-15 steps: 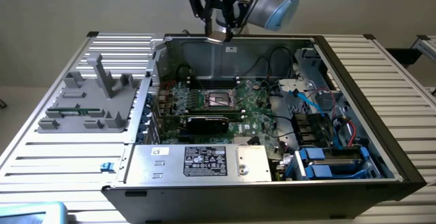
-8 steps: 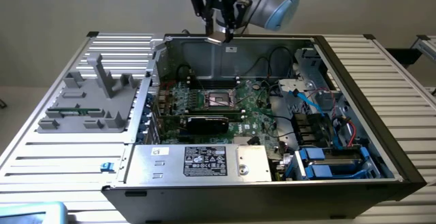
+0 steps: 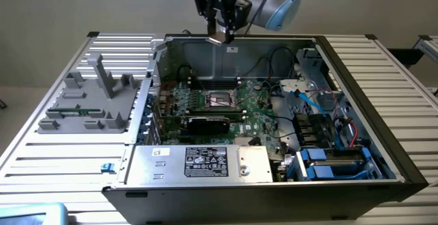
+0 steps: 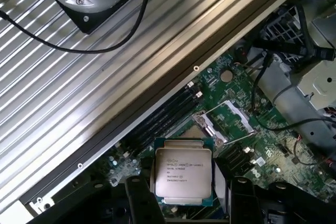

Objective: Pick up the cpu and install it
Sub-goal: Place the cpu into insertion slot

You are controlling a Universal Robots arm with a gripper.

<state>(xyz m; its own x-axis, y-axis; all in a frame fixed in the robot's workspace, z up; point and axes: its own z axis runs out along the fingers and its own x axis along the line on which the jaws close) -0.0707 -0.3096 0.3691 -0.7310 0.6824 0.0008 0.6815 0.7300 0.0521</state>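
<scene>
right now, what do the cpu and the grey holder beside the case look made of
Cpu: metal lid, dull silver with printed text, on a thin green board edge. Holder: probably plastic, matte even grey, with moulded-looking posts and slots.

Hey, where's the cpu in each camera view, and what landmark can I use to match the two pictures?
Exterior view: the cpu is gripped in the pincer, in the air above the open case's back wall.
Wrist view: the cpu sits between the pincer's dark fingers, label toward the camera.
Shared landmark: the metal-framed socket on the motherboard.
</scene>
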